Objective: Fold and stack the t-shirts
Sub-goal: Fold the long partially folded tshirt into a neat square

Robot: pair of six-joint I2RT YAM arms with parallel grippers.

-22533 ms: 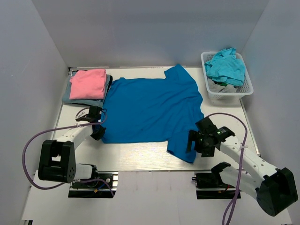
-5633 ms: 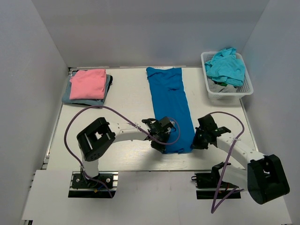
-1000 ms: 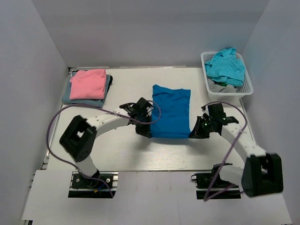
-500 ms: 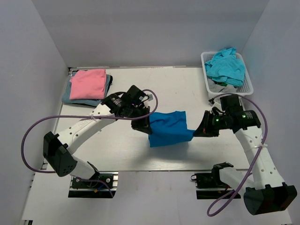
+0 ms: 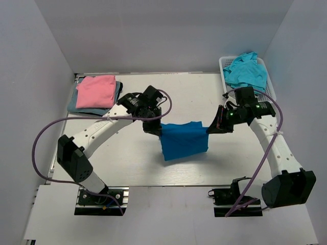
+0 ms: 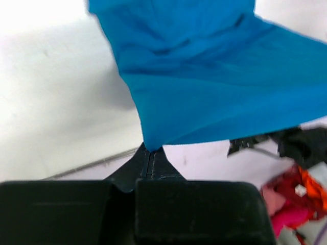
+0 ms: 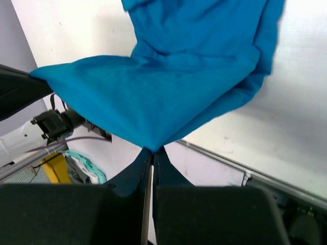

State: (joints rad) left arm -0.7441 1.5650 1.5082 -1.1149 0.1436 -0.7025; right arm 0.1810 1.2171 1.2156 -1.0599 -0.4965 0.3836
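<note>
Item: 1 folded royal-blue t-shirt, slung between the 2 claws and apparently lifted off the bench, with its free edge hanging below both pinch points. Hazards, as judged: each hold takes only a corner of layered cloth, so a layer may slip out and the fold may open if the arms draw apart or travel at unequal pace. Slack between the claws would let the hanging edge drag on the bench and crumple. A skewed landing would leave the stack crooked; that stack is the pink t-shirt on a grey-blue t-shirt, well off to the outer side of the left claw. Left claw: fingers pressed together, clamped on 1 corner of the blue shirt, the cloth fanning away ahead of the tips. Right claw: likewise closed tight on the opposite corner, the cloth spreading forward from the tips. Also present: 1 turquoise t-shirt heaped in a white basket just behind the right claw, untouched.
</note>
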